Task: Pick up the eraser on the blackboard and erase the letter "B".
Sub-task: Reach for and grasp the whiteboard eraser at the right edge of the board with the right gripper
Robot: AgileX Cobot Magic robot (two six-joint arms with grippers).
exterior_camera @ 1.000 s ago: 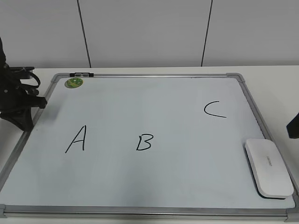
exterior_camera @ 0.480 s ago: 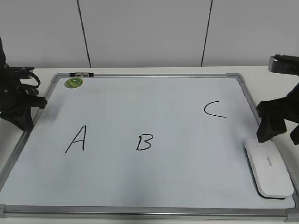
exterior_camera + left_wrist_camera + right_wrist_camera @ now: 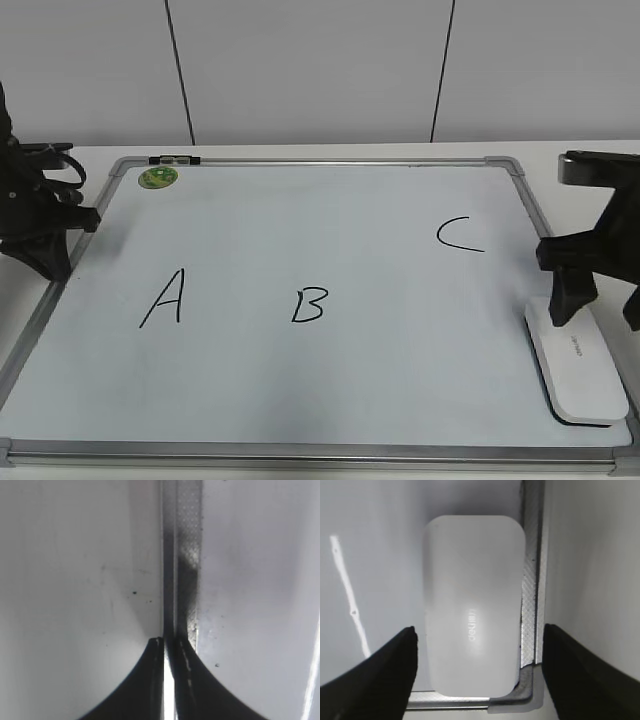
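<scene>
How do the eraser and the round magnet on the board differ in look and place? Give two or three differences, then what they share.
The eraser is white and oblong; the magnet is green and round. The eraser is far larger. The eraser sits at the board's near right corner, the magnet at its far left corner. Both rest on the board.

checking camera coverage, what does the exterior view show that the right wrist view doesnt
Only the exterior view shows the letters A, B and C, the green magnet and the left hand.

Only the right wrist view shows the board's corner piece close up.

Both show the eraser lying on the board, with the open right hand astride it.
</scene>
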